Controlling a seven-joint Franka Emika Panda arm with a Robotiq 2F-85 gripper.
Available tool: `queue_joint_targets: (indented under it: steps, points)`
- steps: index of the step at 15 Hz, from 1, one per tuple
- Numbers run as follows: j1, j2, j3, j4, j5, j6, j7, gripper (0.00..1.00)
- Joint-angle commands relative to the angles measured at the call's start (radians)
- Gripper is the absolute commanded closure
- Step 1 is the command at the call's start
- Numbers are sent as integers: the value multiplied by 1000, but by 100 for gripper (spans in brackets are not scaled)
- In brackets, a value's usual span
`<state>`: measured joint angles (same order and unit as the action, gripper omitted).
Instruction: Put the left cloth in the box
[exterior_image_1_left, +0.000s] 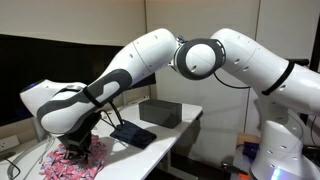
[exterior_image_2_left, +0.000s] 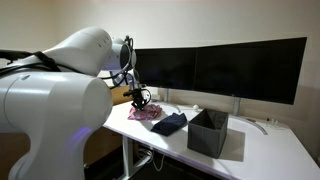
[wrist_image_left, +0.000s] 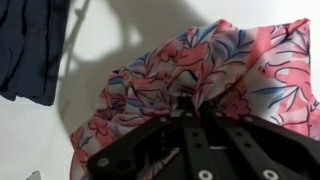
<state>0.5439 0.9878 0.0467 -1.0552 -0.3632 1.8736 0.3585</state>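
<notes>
— Nearest the wrist camera?
— Black two-fingered gripper (wrist_image_left: 185, 100), clenched on a bunched fold of the soft pink, red and white patterned cloth (wrist_image_left: 235, 65), with fabric puckered toward the tips.
— Lying where?
— On the white table (exterior_image_2_left: 265, 150), at the end away from the goal. Apparently not lifted yet.
— Next out?
— Plain dark navy cloth (exterior_image_2_left: 170, 123), flat, just beside the patterned one, between it and the goal.
— Farthest?
— Small dark grey-black rectangular box (exterior_image_2_left: 208, 133), open-topped, well apart from the gripper, beyond the navy cloth. Probably calls for a lift, then a carry along the table over the navy cloth. Cannot tell the box's long axis against that path.
</notes>
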Motion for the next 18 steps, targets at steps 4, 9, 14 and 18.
queue_joint_targets:
  steps: [4,9,14,18]
  points:
    - [11,-147,0,-82,-22,-1,-22,98]
    - [25,-243,-1,-126,-26,8,-18,98]
    - [33,-321,-2,-169,-27,10,-18,98]
    - [35,-364,-4,-178,-27,5,-22,98]
